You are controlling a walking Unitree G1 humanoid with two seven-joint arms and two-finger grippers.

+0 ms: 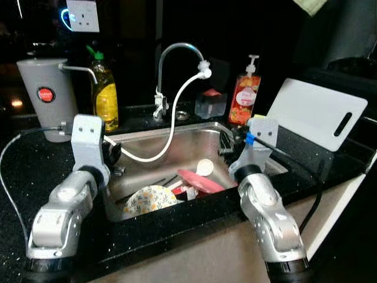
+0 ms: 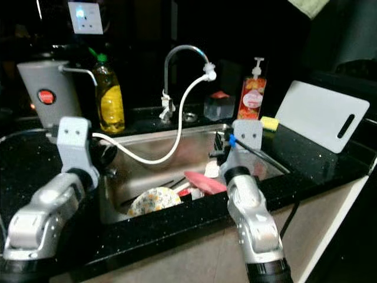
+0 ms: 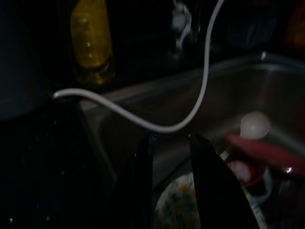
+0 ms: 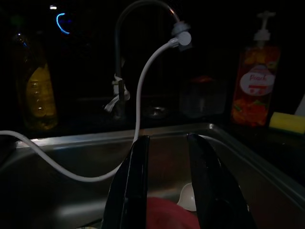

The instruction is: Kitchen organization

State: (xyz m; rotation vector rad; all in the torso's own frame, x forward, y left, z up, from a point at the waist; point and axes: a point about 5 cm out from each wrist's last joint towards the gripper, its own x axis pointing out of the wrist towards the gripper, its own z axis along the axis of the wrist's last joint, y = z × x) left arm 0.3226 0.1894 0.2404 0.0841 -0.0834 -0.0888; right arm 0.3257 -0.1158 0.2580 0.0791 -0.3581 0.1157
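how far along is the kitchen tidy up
Nothing looks done yet. The floral plate, red dish and white spoon lie in the sink. Left claw and right claw are open, empty, poised over it. All dishes remain.

Steel sink (image 2: 147, 154) set in black speckled counter (image 2: 306, 159), holding floral plate (image 2: 154, 199), red flat dish (image 2: 204, 181) and white round ladle (image 2: 212, 169). White hose (image 2: 177, 127) looping from curved chrome tap (image 2: 179, 56) into basin. Yellow soap bottle (image 2: 110, 100) behind; white cutting board (image 2: 321, 115) leaning at right.
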